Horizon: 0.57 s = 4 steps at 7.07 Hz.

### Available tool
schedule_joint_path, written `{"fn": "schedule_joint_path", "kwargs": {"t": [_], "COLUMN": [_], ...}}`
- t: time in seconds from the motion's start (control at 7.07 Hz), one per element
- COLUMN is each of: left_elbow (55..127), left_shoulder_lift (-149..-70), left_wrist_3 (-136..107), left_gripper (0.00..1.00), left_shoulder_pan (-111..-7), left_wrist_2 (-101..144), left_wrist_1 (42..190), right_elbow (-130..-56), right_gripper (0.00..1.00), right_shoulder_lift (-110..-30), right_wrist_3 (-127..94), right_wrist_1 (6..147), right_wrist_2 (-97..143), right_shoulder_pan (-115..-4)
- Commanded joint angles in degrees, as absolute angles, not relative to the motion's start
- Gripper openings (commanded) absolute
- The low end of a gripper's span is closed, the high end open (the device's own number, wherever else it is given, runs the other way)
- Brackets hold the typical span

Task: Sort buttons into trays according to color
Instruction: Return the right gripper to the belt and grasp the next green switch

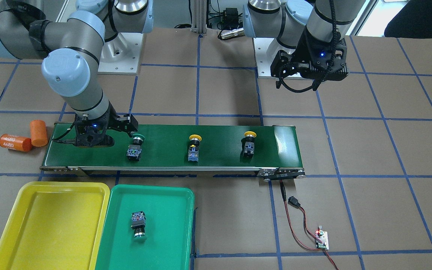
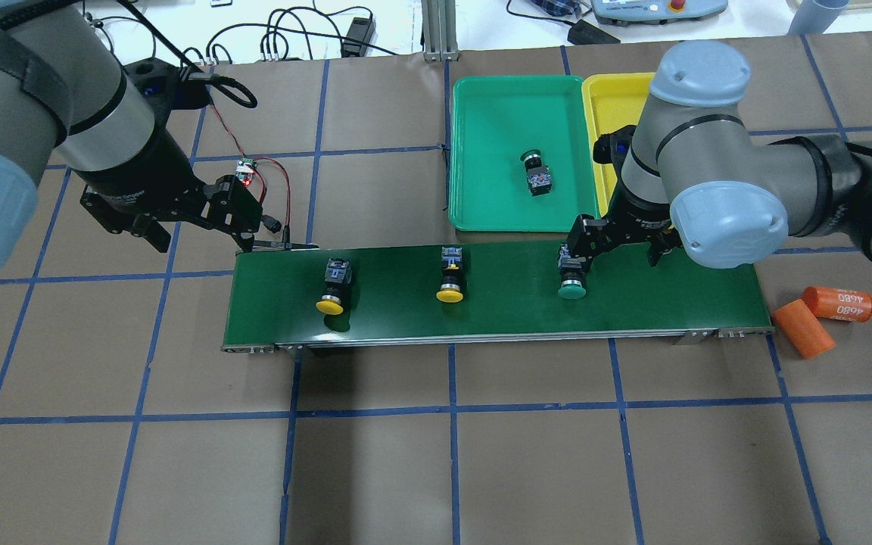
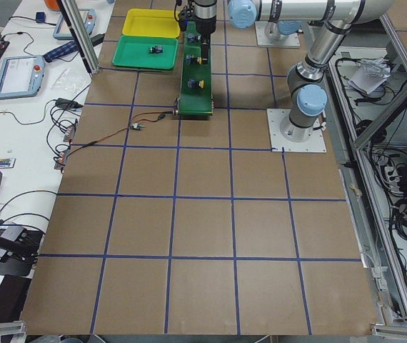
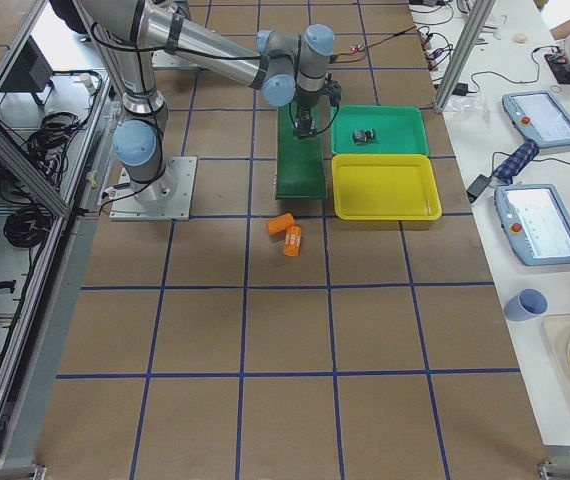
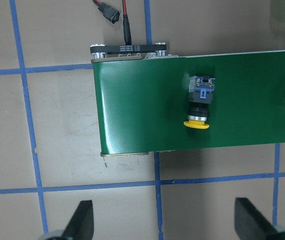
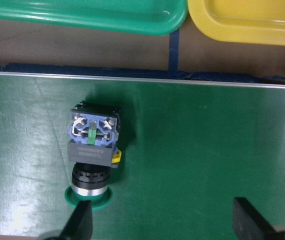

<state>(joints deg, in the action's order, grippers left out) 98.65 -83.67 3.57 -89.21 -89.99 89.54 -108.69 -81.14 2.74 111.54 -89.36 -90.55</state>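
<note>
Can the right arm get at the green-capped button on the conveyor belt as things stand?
Likely yes. The right gripper hangs open by the green-capped button on the belt, nothing between them. It lies off to one side of the jaws, so a small sideways shift seems needed.

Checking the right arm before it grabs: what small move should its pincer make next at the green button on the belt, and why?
Probably slide the right pincer along the belt until the green button sits midway between its fingers. The pincer is open, but the button lies off-centre, by one finger.
</note>
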Motion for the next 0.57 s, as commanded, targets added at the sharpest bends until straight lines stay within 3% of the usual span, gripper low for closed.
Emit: {"fn": "schedule_joint_path", "kwargs": {"t": [0.0,0.42], "left_elbow": [98.7,98.7], "left_shoulder_lift": [-83.8,-83.4], "left_wrist_3": [3.6,3.6], "left_gripper": [1.0,1.0], "left_shoulder_pan": [-89.1,-89.0], "left_wrist_2": [-90.0,-90.1], "left_wrist_1": [89.6,89.9], "right_elbow": [-108.8,-108.8], "right_gripper": [1.0,0.91], "right_shoulder_lift": [-80.8,-79.3], "right_wrist_3": [2.7,3.2], "right_wrist_1": [112.4,113.3], "right_wrist_2": [-88.9,-88.6], "right_shoulder_pan": [-90.6,-90.6]}}
